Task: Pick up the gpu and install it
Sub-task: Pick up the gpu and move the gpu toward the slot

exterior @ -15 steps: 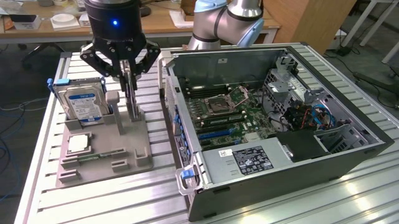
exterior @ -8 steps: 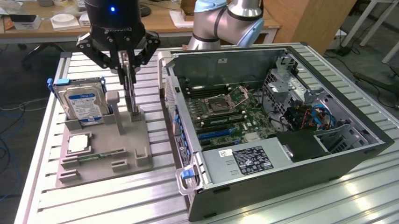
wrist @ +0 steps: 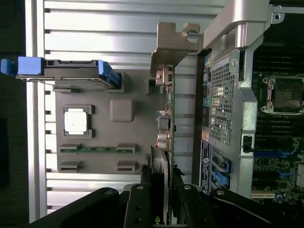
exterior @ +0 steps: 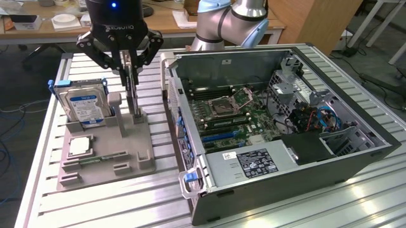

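**Exterior view.** The black gripper (exterior: 129,71) is hanging over the grey moulded fixture plate (exterior: 120,159). The plate is lying on the ribbed aluminium tabletop (exterior: 57,209), near the edge at the exterior view's left. The gripper's jaws are pinching the upper edge of the gpu (exterior: 132,95), a thin dark card standing upright on edge. The card's foot is sitting in a slot at the plate's far corner on the exterior view's right.

A silver hard drive (exterior: 85,107) with a blue-white label and blue plastic rails is standing in a cradle at the plate's other far corner. It is just beside the card, on the exterior view's left. A square metal-lidded processor (exterior: 81,146) is lying flat near the plate's edge at the exterior view's left. A narrow green memory stick (exterior: 95,160) is lying beside it, toward the plate's near edge. The open computer case (exterior: 355,156), made of black sheet metal, is taking up the tabletop on the exterior view's right.

**Wrist view.** The gripper (wrist: 163,179) is clamping the gpu (wrist: 169,118), seen edge-on as a brownish-green strip with small connectors. A bent bare-metal bracket (wrist: 173,40) is capping its far end. The card is running between the plate (wrist: 137,90) and the case's perforated grille (wrist: 221,99). The hard drive (wrist: 61,75), processor (wrist: 76,119) and memory stick (wrist: 97,148) are sitting in their recesses.
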You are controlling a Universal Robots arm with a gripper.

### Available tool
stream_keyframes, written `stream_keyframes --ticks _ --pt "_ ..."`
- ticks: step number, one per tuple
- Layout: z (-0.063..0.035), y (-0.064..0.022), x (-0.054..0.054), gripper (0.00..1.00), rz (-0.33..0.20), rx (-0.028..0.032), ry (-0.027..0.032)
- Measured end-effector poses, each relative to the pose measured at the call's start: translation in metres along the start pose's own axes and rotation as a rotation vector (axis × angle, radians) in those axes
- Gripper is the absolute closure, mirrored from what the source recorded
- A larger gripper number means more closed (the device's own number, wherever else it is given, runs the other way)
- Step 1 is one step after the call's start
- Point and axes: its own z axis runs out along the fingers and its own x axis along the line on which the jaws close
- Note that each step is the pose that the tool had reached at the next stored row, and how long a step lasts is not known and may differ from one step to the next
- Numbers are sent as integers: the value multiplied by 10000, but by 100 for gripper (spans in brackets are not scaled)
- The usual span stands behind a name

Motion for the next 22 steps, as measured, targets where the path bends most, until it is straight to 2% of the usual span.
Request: stream_keyframes --ticks 4,9,14,21,22 --pt "-16 1 0 74 1 2 1" --pt "-122 2 -1 74 1 1 -1" --pt "-129 2 -3 74 2 -5 -1" --pt "-127 1 -159 74 2 -8 -1" --pt "-126 1 -215 74 2 -9 -1"
